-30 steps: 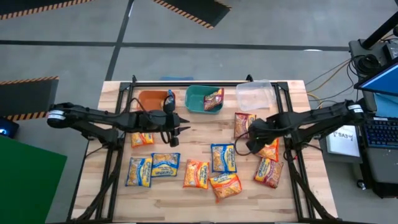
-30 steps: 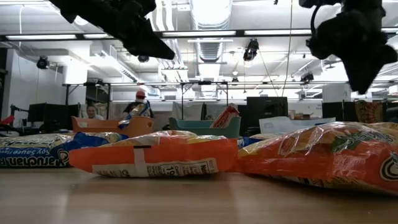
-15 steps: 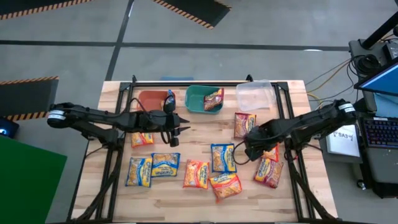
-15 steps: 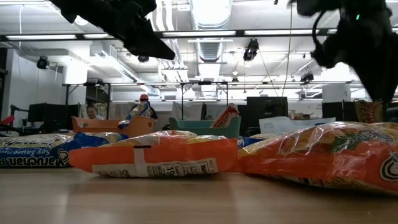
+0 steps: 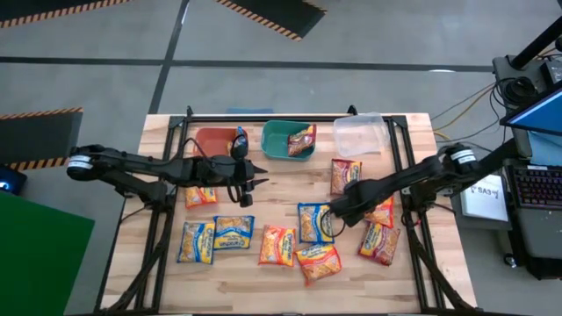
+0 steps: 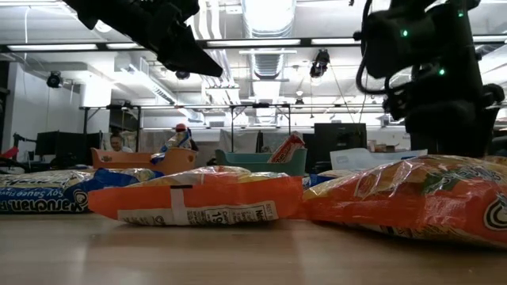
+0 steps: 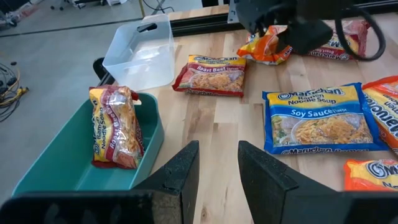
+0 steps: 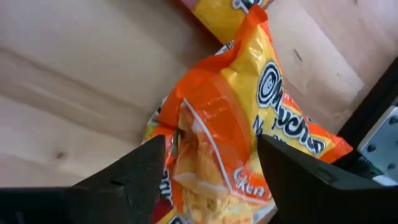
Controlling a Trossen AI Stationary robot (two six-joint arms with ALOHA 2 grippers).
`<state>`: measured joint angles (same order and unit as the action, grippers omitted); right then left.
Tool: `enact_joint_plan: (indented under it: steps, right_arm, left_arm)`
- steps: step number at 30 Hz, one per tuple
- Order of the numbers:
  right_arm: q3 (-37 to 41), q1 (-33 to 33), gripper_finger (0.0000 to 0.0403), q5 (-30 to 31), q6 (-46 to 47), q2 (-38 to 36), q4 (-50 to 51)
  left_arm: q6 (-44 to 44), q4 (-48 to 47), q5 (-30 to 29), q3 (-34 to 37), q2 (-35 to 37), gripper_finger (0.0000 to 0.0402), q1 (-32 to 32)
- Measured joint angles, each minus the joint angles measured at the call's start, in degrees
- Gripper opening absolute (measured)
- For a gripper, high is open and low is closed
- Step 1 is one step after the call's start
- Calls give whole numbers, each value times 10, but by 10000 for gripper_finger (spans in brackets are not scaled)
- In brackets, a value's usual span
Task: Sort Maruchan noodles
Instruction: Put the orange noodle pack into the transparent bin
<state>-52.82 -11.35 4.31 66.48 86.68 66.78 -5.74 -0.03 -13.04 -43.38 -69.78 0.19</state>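
Note:
Several Maruchan packets lie flat on the wooden table: blue ones [image 5: 314, 221] [image 5: 234, 232], orange ones [image 5: 277, 246] [image 5: 318, 260] and maroon ones [image 5: 344, 175] [image 5: 379, 244]. One maroon packet [image 7: 115, 127] leans inside the green bin [image 5: 285, 140]. My right gripper [image 8: 211, 174] is open, low over a crumpled orange packet [image 8: 230, 130] right of the table's middle, with one finger on either side of it. My left gripper [image 7: 217, 168] hangs open and empty above the table in front of the orange bin [image 5: 215, 140]. My right gripper comes down from above at the orange packet's puffed middle [image 8: 205, 143], its fingers [image 8: 149, 168] wide apart beside it. Whether they touch the packet I cannot tell. The packet lies on the table.
An orange bin, the green bin and a clear bin [image 5: 360, 133] stand in a row along the far edge. An orange packet [image 5: 200, 195] lies under my left arm. Bare wood shows along the near edge and between the bins and the packets.
My right gripper has come nearly straight down, from above the packets to low over the orange packet. The packets on the table have not moved.

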Motion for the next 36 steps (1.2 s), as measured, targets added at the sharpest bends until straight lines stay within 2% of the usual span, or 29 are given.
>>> enact_joint_plan:
  steps: [6, 16, 22, 29, 36]
  right_arm:
    - [0, 0, 177, 4, -6, 23, 0]
    - [1, 0, 18, 3, -13, 22, 3]
    - [1, 0, 9, 3, -22, -20, 12]
    - [-2, 4, 9, 7, -20, -138, 14]
    - [-3, 20, 9, 118, -4, -285, -28]
  left_arm:
    - [2, 0, 0, 0, 0, 94, 0]
    - [2, 0, 0, 0, 0, 94, 0]
    - [2, 0, -1, 0, 0, 94, 0]
    - [2, 0, -1, 0, 0, 94, 0]
    - [2, 3, -1, 0, 0, 94, 0]
